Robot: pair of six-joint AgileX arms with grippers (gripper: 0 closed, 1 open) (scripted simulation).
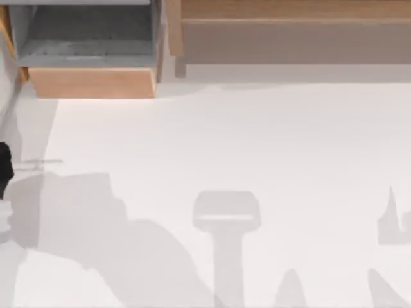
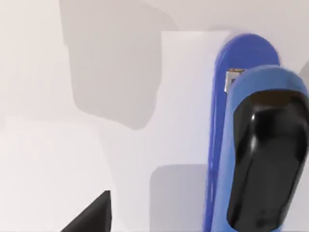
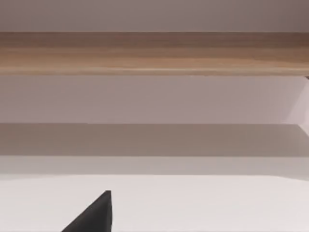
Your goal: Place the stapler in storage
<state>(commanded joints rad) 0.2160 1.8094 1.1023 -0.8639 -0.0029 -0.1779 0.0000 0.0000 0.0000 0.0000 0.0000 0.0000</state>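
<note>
My left wrist camera looks down on the blue stapler (image 2: 251, 145) with its glossy black top, lying on the white table (image 1: 257, 141). The storage drawer (image 1: 90, 82) stands open at the table's far left corner, beside a long wooden-edged panel (image 1: 295, 38). A dark piece of my left arm (image 1: 4, 168) shows at the table's left edge. For a clean pick, I judge I should centre over the stapler's body before lowering. I cannot tell whether either gripper is open or closed, and the stapler's near end is cut off.
</note>
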